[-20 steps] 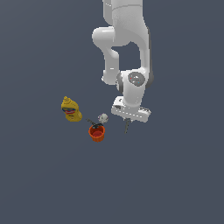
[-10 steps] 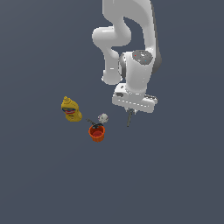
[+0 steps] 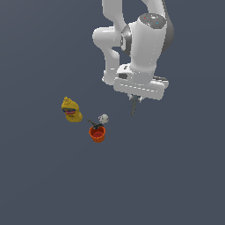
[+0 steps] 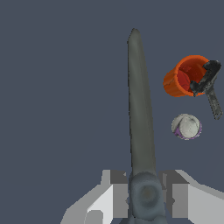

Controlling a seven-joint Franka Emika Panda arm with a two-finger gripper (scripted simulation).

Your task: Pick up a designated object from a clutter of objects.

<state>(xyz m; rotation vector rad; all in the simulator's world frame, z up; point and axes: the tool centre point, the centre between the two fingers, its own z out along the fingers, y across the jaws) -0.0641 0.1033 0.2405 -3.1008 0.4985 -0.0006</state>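
Gripper (image 3: 133,102) up in air, well above floor, fingers (image 4: 114,192) pressed against scissors (image 4: 139,113), pinching them at pivot end. Long grey blades stick out from between fingers, pointing down toward floor in exterior view; ring handles not visible. Scissors off ground, well apart from clutter.

Clutter toward exterior view's left of gripper: orange cup (image 3: 97,133), dark thin tool (image 4: 206,83) lying across its rim, small white ball (image 3: 103,118) just beside cup, yellow bottle-like object (image 3: 71,110) farther left, apart from cup.
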